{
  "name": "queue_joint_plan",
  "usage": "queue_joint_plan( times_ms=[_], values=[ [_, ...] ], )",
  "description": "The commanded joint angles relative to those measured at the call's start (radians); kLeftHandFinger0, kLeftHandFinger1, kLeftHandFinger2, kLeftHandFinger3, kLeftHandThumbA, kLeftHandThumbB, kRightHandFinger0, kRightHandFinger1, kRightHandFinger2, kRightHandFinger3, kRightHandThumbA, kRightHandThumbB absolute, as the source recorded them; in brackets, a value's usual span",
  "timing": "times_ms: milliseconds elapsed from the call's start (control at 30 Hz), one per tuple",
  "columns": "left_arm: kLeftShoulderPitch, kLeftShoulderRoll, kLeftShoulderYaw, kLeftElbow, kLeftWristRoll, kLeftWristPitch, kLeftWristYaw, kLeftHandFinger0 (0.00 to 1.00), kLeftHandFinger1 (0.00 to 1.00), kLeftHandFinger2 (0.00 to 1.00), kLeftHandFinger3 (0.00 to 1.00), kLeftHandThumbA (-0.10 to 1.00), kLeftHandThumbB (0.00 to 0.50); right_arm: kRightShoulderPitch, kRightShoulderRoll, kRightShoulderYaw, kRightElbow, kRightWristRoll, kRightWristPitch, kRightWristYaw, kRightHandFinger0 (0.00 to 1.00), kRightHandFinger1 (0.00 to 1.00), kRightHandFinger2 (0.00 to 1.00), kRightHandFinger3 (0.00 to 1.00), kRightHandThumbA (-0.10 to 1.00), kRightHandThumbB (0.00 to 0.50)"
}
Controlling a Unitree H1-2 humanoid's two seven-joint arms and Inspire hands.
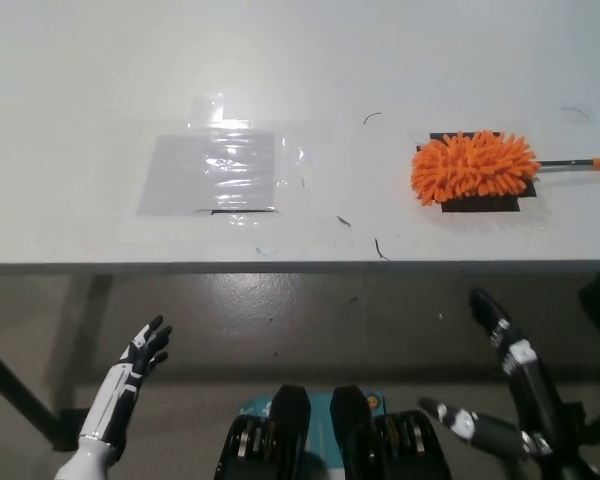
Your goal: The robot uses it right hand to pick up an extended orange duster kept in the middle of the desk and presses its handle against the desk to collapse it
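Observation:
An orange duster (475,166) with a fluffy head lies on the white desk (280,60) at the right, on a black patch. Its thin handle (580,163) runs right, to the picture's edge. My black right hand (500,375) hangs below the desk's front edge at the lower right, open, fingers spread, holding nothing. It is well short of the duster. My white left hand (140,360) rests at the lower left, below the desk edge, open and empty.
A clear plastic sheet (215,170) is taped flat on the desk left of centre. The desk's front edge (280,266) runs across the picture's middle. Dark desk legs (20,395) and grey floor show beneath.

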State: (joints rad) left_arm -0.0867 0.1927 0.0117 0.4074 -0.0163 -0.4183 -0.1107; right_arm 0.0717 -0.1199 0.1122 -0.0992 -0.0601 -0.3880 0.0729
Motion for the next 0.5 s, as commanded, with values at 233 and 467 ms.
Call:
queue_joint_plan(
  times_ms=[233, 467],
  values=[
    [-0.019, 0.004, 0.015, -0.018, -0.023, -0.052, -0.023, 1.0, 1.0, 1.0, 1.0, 1.0, 0.297, -0.191, -0.163, -0.113, -0.398, -0.035, 0.263, 0.059, 1.0, 1.0, 1.0, 1.0, 0.98, 0.225],
    [-0.018, 0.005, 0.015, -0.019, -0.026, -0.052, -0.025, 1.0, 1.0, 1.0, 1.0, 1.0, 0.294, -0.38, -0.304, -0.13, -0.411, -0.001, 0.445, 0.124, 1.0, 1.0, 1.0, 1.0, 0.89, 0.292]
  ],
)
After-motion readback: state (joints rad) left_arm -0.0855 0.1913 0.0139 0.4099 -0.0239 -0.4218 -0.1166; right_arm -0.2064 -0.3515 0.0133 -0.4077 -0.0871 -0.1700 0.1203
